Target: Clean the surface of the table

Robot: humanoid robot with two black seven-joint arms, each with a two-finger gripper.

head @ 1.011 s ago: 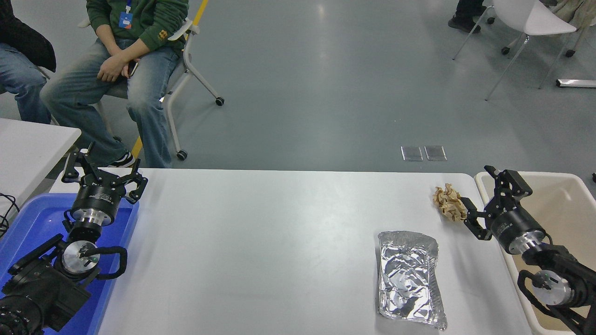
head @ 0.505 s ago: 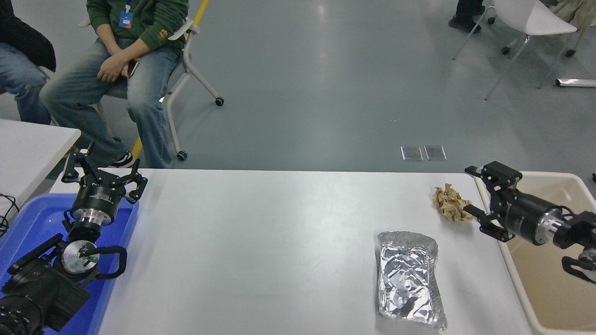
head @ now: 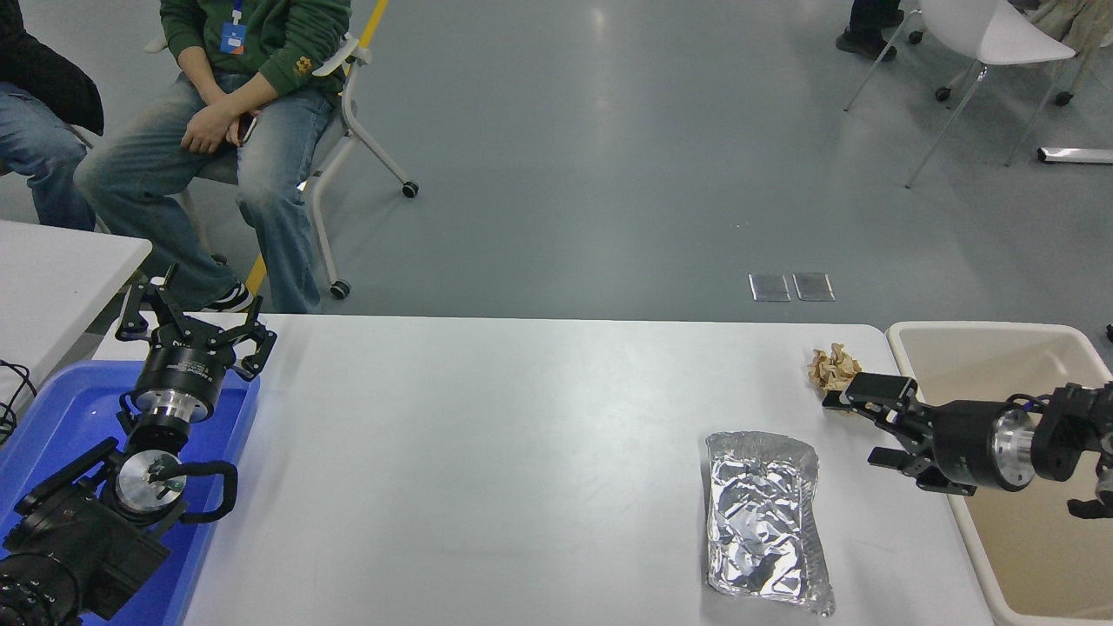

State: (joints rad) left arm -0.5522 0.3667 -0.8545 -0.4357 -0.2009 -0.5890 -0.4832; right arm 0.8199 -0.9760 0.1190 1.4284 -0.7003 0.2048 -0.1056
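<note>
Nearest me, the foil bag [head: 765, 522] lies flat on the table surface [head: 487, 469], the wide white top that fills the lower view, and I judge its slick, thin skin will slide away if I press it from the side. My left gripper [head: 193, 323] sits parked over the blue tray [head: 52, 409], fingers spread wide and empty. My right gripper [head: 856, 426] reaches in slanting downward from the right, fingers open with nothing between them, its upper finger just beside the crumpled paper [head: 830, 367] near the far right corner. If I close off-centre, that light wad may skitter off the edge instead of going into the beige bin [head: 983, 335].
</note>
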